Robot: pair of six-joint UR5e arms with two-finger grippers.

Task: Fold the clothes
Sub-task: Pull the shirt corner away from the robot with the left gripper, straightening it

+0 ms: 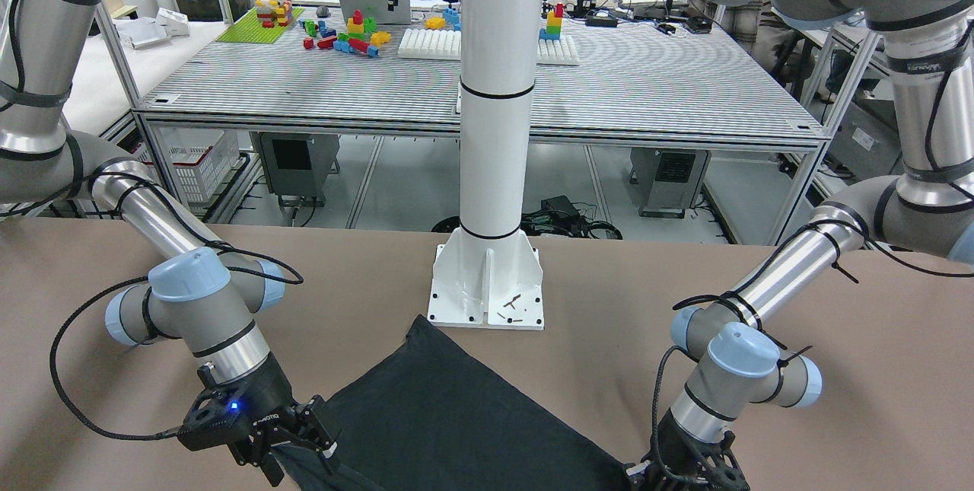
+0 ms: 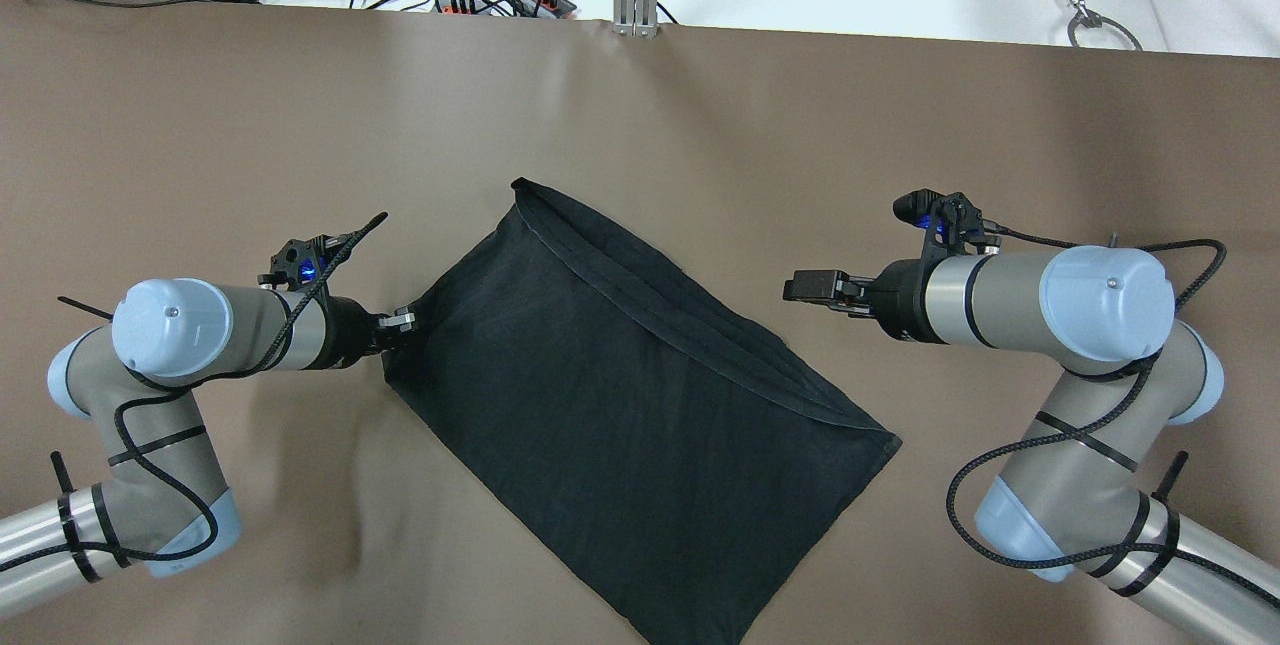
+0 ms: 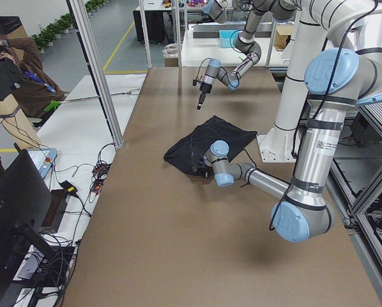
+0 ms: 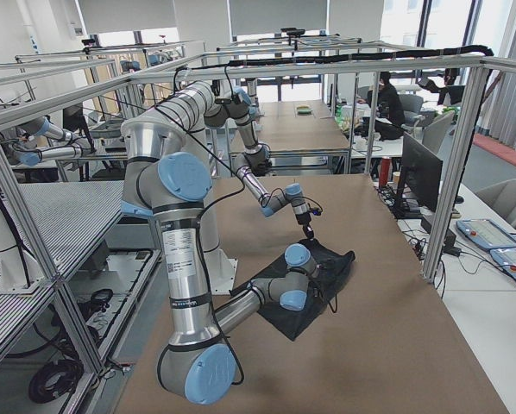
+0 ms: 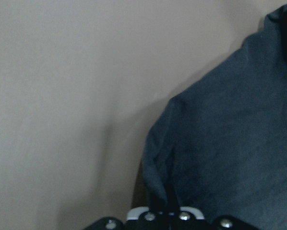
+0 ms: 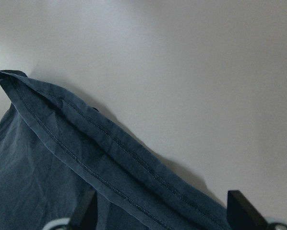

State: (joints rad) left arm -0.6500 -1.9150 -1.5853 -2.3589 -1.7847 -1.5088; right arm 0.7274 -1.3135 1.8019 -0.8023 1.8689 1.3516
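Black cloth (image 2: 620,395) lies flat on the brown worktop (image 2: 250,125), set diagonally, mid-worktop between the two arms. In the front view one corner sits just beside the white pillar base plate (image 1: 487,289); can't tell if it touches.

Left pincer (image 2: 400,318): clamped on the cloth corner on the robot's left side. The left wrist cam shows fabric pinched between the tips, with a slight pucker running up from the grip.

Right pincer (image 2: 800,285): jaws spread, nothing between them. The right wrist cam shows both fingers (image 6: 88,213) apart, with the hemmed edge (image 6: 110,158) running diagonally below them. In the overhead view it's off the cloth and pointing at it, with bare worktop between its tip and the hemmed edge. In the front view it overlaps the cloth's edge, so its height over the fabric can't be told. No contact visible.

The hemmed edge is the long side facing away from the robot, with doubled layers showing along it.
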